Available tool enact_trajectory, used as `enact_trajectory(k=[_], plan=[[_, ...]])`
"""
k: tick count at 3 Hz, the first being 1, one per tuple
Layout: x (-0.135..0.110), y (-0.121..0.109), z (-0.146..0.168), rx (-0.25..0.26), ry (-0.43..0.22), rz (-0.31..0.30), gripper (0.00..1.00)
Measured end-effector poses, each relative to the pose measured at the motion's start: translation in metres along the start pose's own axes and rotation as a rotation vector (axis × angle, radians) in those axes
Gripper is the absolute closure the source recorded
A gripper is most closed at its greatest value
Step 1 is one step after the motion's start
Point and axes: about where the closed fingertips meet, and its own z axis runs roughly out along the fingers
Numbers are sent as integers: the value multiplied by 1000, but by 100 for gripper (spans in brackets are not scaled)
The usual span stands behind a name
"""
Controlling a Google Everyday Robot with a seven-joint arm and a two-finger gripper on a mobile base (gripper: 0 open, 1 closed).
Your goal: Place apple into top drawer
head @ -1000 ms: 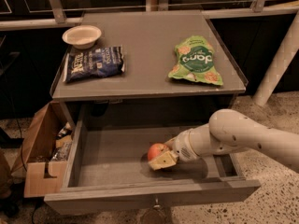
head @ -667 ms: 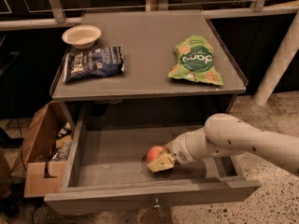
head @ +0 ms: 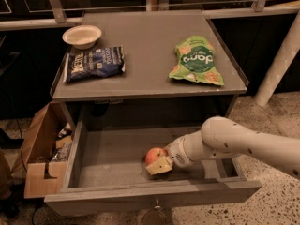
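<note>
Elbow's been creeping left while the apple (head: 155, 154) is sitting low inside the top drawer (head: 117, 198), touching the hand (head: 159, 163) (can't tell if it's gripping), so I'd be releasing gently, then lifting straight out.

Grey table (head: 147, 46) with three items on its top: a pale bowl (head: 82, 35) at the rear left corner, a blue bag (head: 95, 63) lying flat just in front of it, and a green bag (head: 197, 61) well apart on the right. The end effector (head: 160, 165) is below, inside the open drawer (head: 112, 156), beside the apple (head: 154, 154).
</note>
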Motion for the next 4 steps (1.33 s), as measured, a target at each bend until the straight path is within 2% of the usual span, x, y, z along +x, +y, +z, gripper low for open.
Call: enact_trajectory(k=[1,4], plan=[[0,0,0,0,0,0,83],[0,0,0,0,0,0,13]])
